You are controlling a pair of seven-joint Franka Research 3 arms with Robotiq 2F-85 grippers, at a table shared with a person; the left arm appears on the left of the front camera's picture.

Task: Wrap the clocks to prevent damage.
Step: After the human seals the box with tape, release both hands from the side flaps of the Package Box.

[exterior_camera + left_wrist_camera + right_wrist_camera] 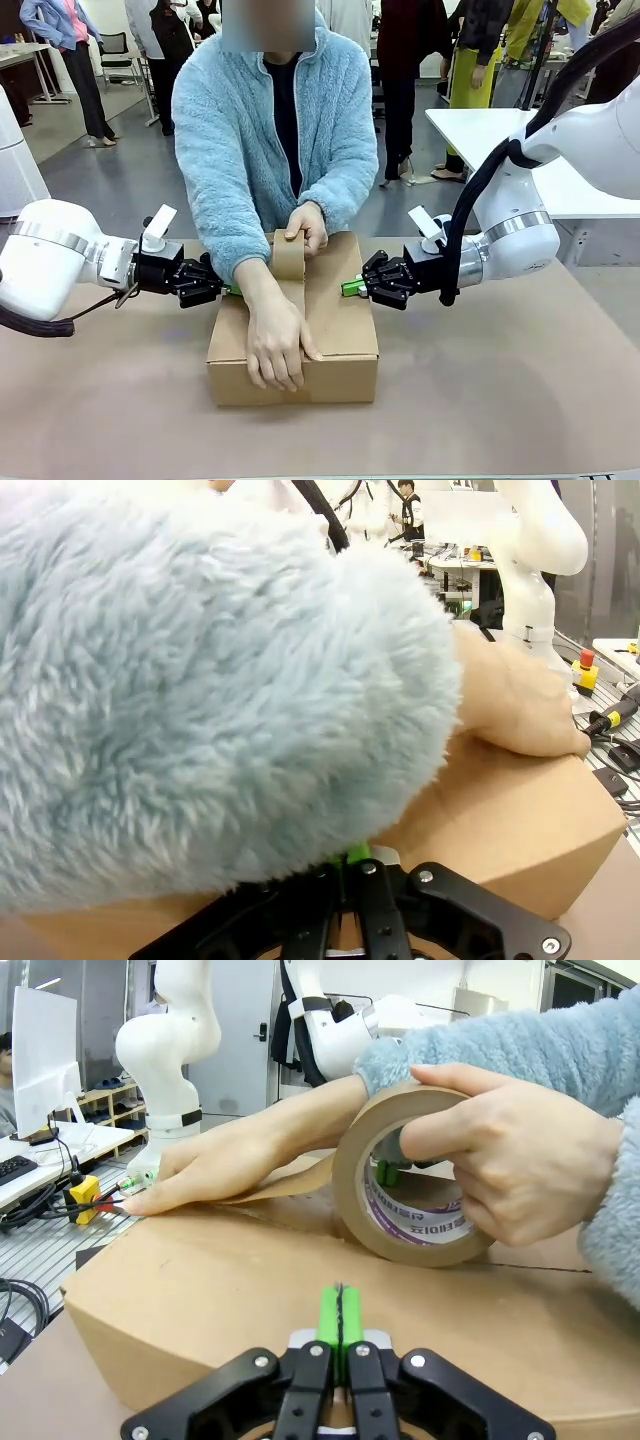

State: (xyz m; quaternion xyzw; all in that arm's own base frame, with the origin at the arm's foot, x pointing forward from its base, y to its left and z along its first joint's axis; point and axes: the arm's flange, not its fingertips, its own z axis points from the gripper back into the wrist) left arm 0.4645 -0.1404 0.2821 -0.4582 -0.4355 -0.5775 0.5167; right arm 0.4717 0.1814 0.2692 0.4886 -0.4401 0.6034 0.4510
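The clocks are hidden from view. A closed brown cardboard box (340, 330) lies at the table's middle. A person in a fluffy blue sleeve (200, 680) presses one hand (275, 345) flat on the lid. The other hand (520, 1160) runs a brown tape roll (289, 255) along the top seam, leaving a strip behind it. My left gripper (228, 290) is shut, its green tips over the box's left side. My right gripper (350, 287) is also shut and reaches over the right side. In the wrist views, the left gripper (352, 858) and the right gripper (339, 1315) each reach in over the box's lid.
The brown table top (500, 400) has free room in front of the box and on both sides. A white table (500, 130) stands behind at the right, and people walk in the background. The person's arms reach over the box between my two grippers.
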